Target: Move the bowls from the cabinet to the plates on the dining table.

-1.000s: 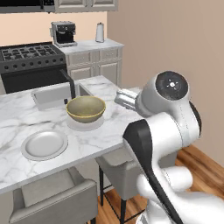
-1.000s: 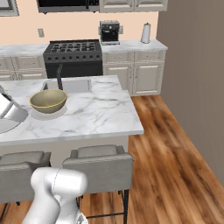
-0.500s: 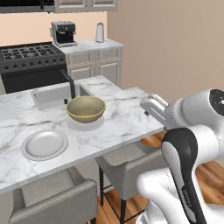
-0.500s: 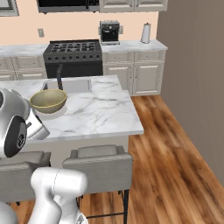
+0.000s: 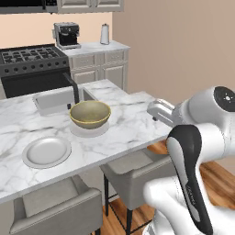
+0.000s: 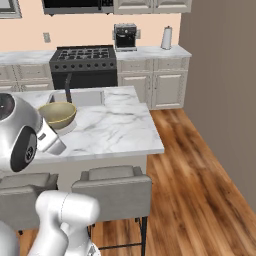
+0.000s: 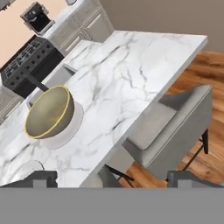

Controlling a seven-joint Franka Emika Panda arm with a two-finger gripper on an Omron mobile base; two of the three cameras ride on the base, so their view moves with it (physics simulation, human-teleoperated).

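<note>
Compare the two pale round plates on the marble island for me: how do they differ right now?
The pale round plate nearer the sink carries the olive ceramic bowl, which hides most of it; the pale round plate nearer the chairs is bare and fully visible. The loaded plate sits beside the dark faucet, the bare one toward the island's front edge. Both lie flat on the white marble island top and look alike.

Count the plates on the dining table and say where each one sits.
2. One plate lies bare near the front edge of the dining table. The other plate sits under the bowl, beside the sink. Others may lie beyond the views.
</note>
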